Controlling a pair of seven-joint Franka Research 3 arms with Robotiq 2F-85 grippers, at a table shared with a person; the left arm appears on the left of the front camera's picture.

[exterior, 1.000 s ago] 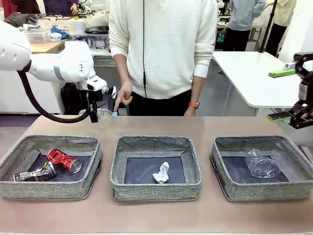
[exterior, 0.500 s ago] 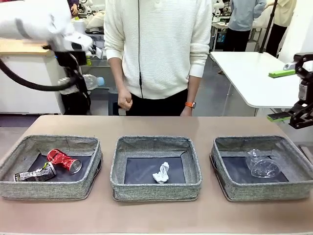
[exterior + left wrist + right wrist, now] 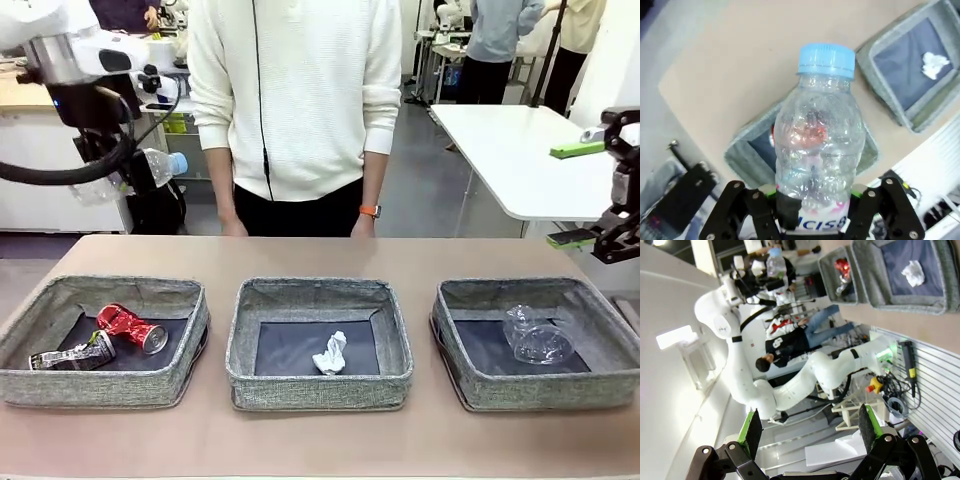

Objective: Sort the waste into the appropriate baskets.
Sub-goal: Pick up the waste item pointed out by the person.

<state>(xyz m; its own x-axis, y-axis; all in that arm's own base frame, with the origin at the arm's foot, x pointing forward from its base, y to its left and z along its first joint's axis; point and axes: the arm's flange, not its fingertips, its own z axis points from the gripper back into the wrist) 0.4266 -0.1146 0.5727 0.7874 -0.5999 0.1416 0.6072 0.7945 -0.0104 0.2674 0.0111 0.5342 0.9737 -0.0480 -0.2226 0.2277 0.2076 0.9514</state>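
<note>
The left gripper (image 3: 812,210) is clamped on the middle of a clear plastic bottle with a blue cap (image 3: 815,145), its jaws pressed against both sides of the labelled middle; in the front view this bottle (image 3: 158,165) hangs high above the far left corner of the tan table (image 3: 320,255), clear of everything below it. The right gripper (image 3: 807,427) has its jaws spread wide with nothing between the green pads (image 3: 751,430), and it sits off the table's right edge, beside the right basket. Three shallow grey woven-fabric baskets stand in a row with bare gaps between them. The left basket (image 3: 30,385) holds a crushed red can (image 3: 130,327) and a dark blue-silver can (image 3: 72,354), lying close together. The middle basket (image 3: 320,390) holds a crumpled white paper ball (image 3: 330,353). The right basket (image 3: 540,392) holds a clear plastic cup (image 3: 537,335). A broad strip of table lies open behind the baskets, where a person in a white sweater (image 3: 295,90) stands at the far edge.
</note>
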